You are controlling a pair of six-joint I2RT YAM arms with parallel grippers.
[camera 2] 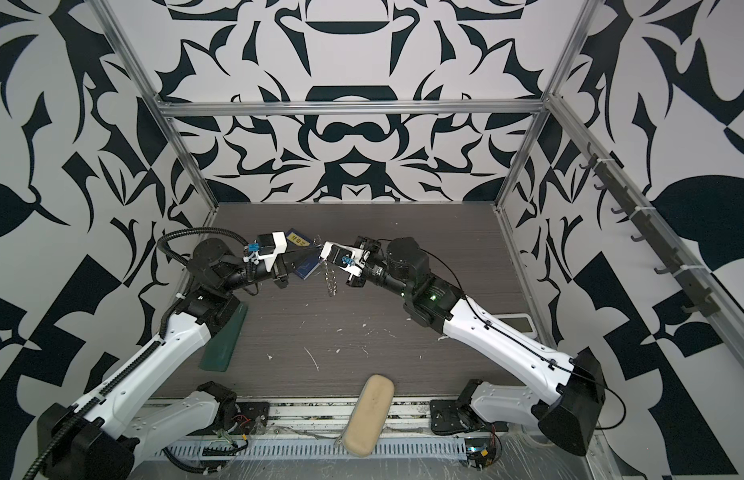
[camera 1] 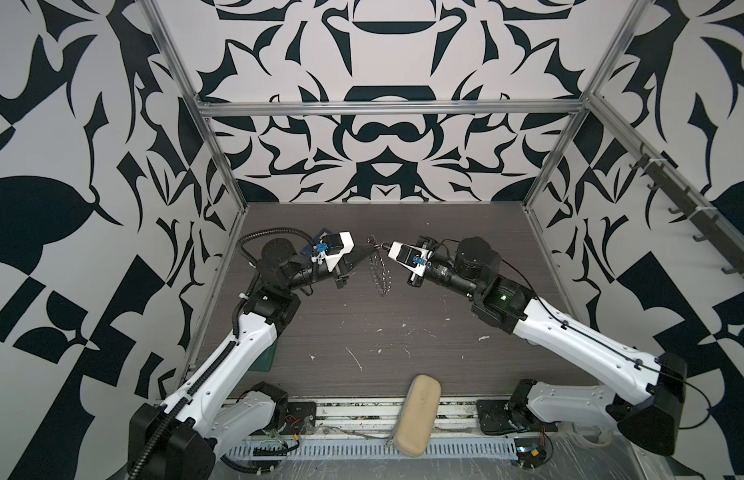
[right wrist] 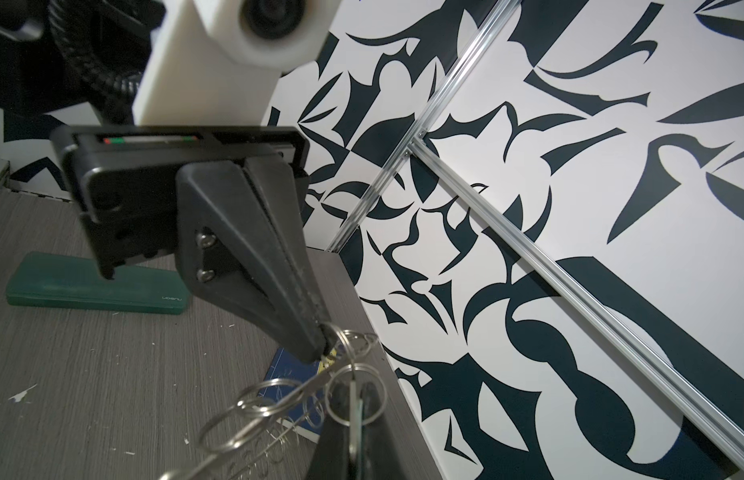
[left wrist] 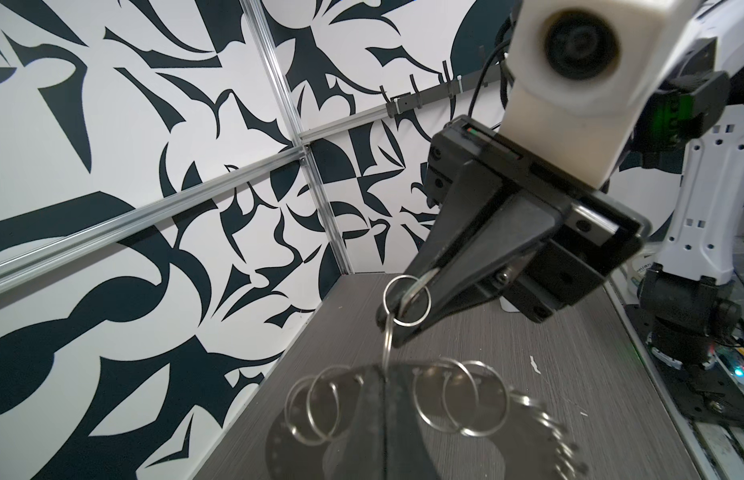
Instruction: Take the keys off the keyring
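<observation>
Writing: the dark green oblong case [right wrist: 92, 291] lying on the dark wood-grain counter [camera 1: 403, 340] is showing a small pale logo near one end. It's too small to read reliably. The navy blue booklet [camera 2: 298, 240] is lying flat on the counter under the left arm's wrist and carrying yellow print, too blurred to read.

Left gripper [camera 1: 375, 248]: fingers [right wrist: 278, 270] are sitting fully closed. The tips are clamping on the wide flat grey metal keyring [camera 1: 385, 276], in a cluster of the small wire split rings [left wrist: 478, 399] along its rim.

Right gripper [left wrist: 393, 326]: fingers [left wrist: 465, 257] are also pressing shut. They're pinching a flat silver metal piece [left wrist: 420, 284], and one looped ring [left wrist: 405, 301] is circling the tip and linking down to the plate. Can't tell whether that piece is a key.

The keyring is hanging in the air, clear of the counter. It's showing edge-on in both top views and dangling just below the two fingertips, which are meeting almost tip to tip over the back half of the counter. In the left wrist view the plate is sitting close to the lens and out of focus.

The beige oblong case [camera 1: 416, 409] is lying tilted across the counter's front edge, well apart from the grippers.
</observation>
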